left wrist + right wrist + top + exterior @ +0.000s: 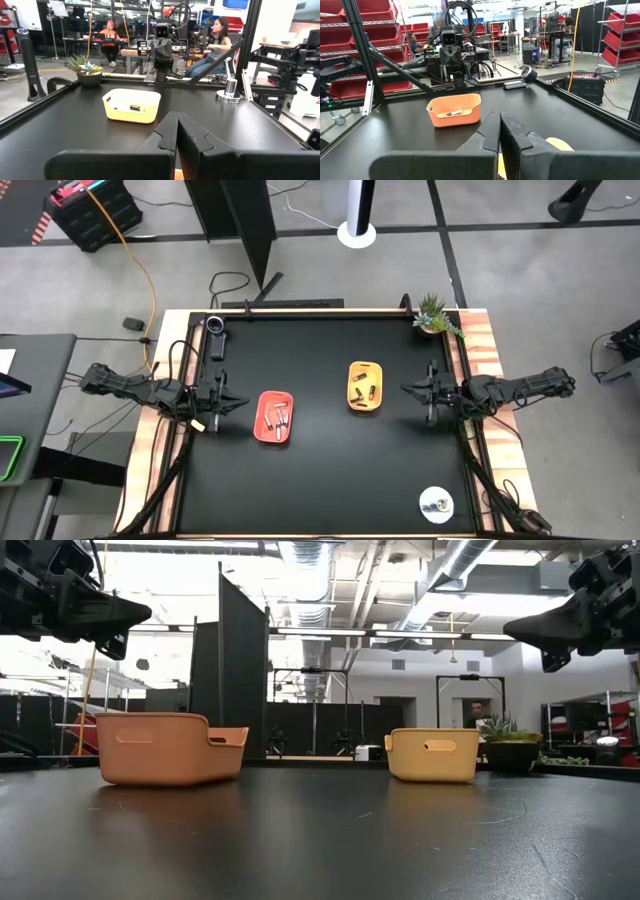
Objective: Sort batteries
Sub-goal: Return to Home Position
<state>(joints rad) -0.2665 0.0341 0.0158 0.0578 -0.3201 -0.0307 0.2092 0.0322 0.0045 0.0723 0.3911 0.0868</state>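
1. The left fingers [172, 131] are clenched against each other with nothing between them. In the high view they sit at the left of the frame, just left of the orange tray [259, 428], and in the low view they hang clear above the worktop [320, 475].
2. The right fingers [492, 131] are likewise pressed together and empty. They sit at the right of the high view, near the yellow tray [365, 366] but apart from it, and are also raised off the worktop.
3. The silvery batteries [278, 416] lie inside the orange tray, left of the frame's centre. How many there are cannot be told.
4. The dark batteries [362, 390] lie inside the yellow tray, just right of centre and a little higher in the frame than the orange one.
5. The two trays stand near each other but apart in the middle of the black worktop, with bare surface between them.
6. A potted plant [434, 315] stands at the worktop's upper right corner.
7. A round silver-white disc [436, 504] lies near the lower right corner, well apart from both trays.
8. Beyond the worktop, the left wrist view shows two seated people [215, 42] in the room.
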